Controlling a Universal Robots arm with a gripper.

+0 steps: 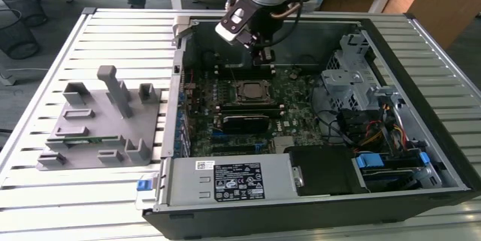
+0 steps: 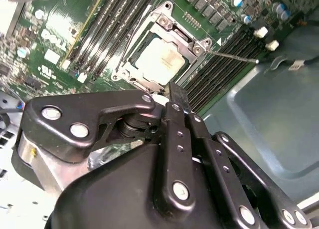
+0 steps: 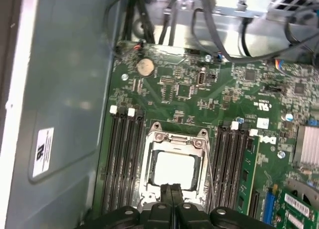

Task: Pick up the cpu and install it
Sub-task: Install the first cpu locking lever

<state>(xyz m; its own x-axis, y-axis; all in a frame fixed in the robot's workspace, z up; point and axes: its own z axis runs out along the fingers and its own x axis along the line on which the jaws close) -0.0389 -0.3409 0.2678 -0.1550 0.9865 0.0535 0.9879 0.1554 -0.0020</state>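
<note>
Silver-grey, flat square metal-topped cpu (image 3: 174, 169) lies seated within a steel-framed socket (image 3: 177, 137); I see my black gripper (image 3: 172, 188) close by, jaws clenched empty.

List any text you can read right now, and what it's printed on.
No text can be quoted.
The power supply label: print too small to read.
The white sticker on the case wall: blurred.
The motherboard label: too small.
The cpu top: glare, nothing legible.
</note>
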